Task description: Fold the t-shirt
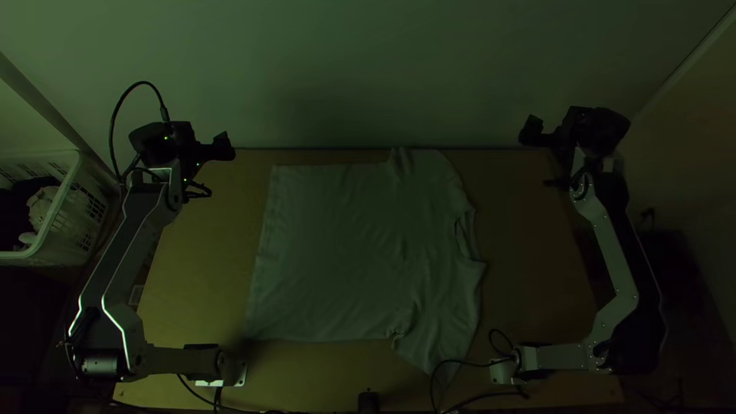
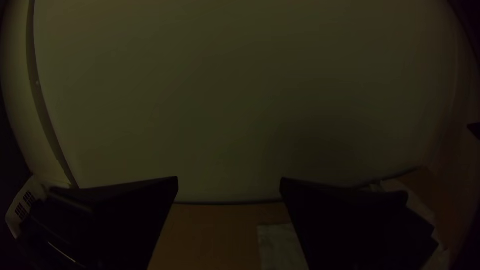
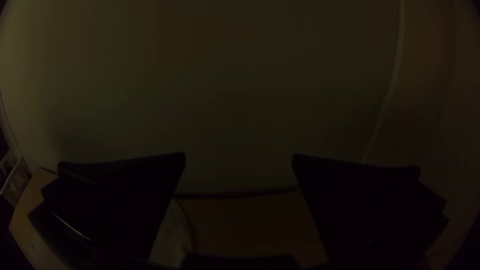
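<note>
A light t-shirt (image 1: 345,245) lies spread on the table, its hem toward the left arm and its neck opening toward the right arm; the near sleeve is slightly rumpled. My left gripper (image 1: 222,146) is at the table's far left corner, off the shirt. In the left wrist view the left gripper (image 2: 229,182) stands open, with part of the shirt (image 2: 280,245) beyond its fingers. My right gripper (image 1: 531,130) is at the far right corner, apart from the shirt. The right wrist view shows the right gripper (image 3: 239,157) open, nothing between its fingers, and a piece of the shirt (image 3: 172,237).
A white basket (image 1: 57,218) with cloths in it stands left of the table. A pale wall (image 1: 345,69) rises behind the far edge. Black cables (image 1: 475,362) lie by the near edge, close to the near sleeve. Bare wood (image 1: 529,253) lies right of the shirt.
</note>
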